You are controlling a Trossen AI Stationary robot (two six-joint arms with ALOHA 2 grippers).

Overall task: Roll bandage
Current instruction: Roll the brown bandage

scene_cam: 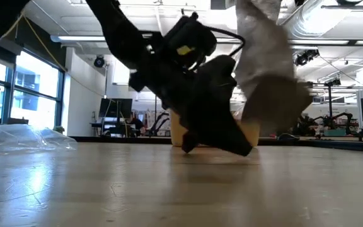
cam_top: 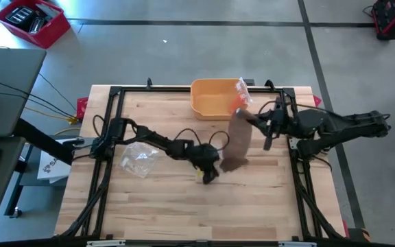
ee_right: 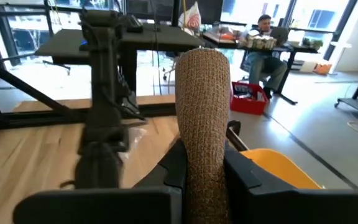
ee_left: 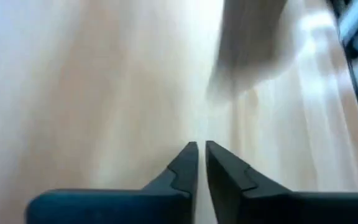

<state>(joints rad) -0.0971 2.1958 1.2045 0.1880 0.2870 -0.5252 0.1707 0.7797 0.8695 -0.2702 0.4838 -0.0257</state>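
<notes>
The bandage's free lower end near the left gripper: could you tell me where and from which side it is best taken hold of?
Probably the bottom edge. The bandage hangs as a flat strip from the right gripper, which is shut on its upper part, and its lower end hangs just above the table. The left gripper, fingers nearly together, sits at the strip's left, so a low approach from that side, pinching across the flat, seems best.

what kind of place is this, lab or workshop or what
Most likely a robotics lab: a framed wooden table on a concrete floor, desks with monitors where a person sits, and more robot arms beyond.
</notes>
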